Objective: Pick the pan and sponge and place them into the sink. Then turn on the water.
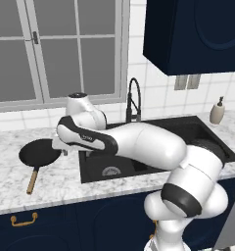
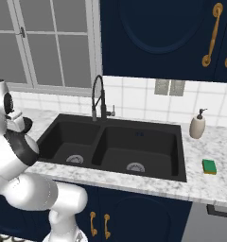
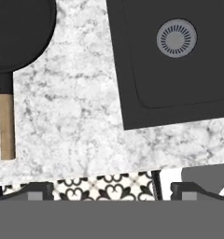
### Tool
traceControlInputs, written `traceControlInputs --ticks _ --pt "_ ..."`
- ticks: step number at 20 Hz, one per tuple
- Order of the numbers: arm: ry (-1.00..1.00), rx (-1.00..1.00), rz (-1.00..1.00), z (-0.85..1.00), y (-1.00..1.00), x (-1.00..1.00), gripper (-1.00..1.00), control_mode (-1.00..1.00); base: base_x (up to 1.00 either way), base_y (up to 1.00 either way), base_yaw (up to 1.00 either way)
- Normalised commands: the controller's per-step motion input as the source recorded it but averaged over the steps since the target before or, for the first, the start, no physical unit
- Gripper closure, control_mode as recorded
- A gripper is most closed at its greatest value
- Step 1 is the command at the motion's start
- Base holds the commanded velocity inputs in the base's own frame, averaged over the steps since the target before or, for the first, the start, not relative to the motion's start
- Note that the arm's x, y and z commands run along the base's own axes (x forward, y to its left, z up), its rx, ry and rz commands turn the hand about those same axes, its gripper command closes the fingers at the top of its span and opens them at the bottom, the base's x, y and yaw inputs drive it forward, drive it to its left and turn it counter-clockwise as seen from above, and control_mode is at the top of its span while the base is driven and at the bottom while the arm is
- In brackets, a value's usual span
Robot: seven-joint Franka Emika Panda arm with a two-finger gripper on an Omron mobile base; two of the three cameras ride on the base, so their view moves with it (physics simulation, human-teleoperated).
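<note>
Hand view looks straight down on the tabletop (image 3: 81,107), the hand (image 3: 111,189) released and empty, poised between the pan (image 3: 18,32) and the sink (image 3: 179,60), likely lining up to take the pan. Across the sink, the sponge (image 2: 209,166) lies on the tabletop.

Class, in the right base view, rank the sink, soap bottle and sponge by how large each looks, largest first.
1. Sink
2. Soap bottle
3. Sponge
The sponge lies nearer the camera yet looks smallest.
</note>
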Motion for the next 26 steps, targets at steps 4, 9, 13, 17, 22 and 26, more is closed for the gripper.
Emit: traceControlInputs --ticks 4,9,13,17,22,26 --pt "-0.01 -0.01 0.0 0.0 0.58 0.0 -1.0 -1.0 0.0 0.0 0.0" --pt "0.02 0.0 0.0 -0.01 0.62 0.0 -1.0 -1.0 0.0 0.0 0.0" --pt "0.0 0.0 0.0 -0.21 0.38 0.0 -1.0 -1.0 0.0 0.0 0.0" --pt "0.0 0.0 0.0 -0.19 0.41 0.0 -1.0 -1.0 0.0 0.0 0.0" --pt "0.0 -0.01 0.0 -0.19 0.44 0.02 -1.0 -1.0 0.0 0.0 0.0" --pt "0.0 0.0 0.01 -0.21 0.39 0.03 -1.0 -1.0 0.0 0.0 0.0"
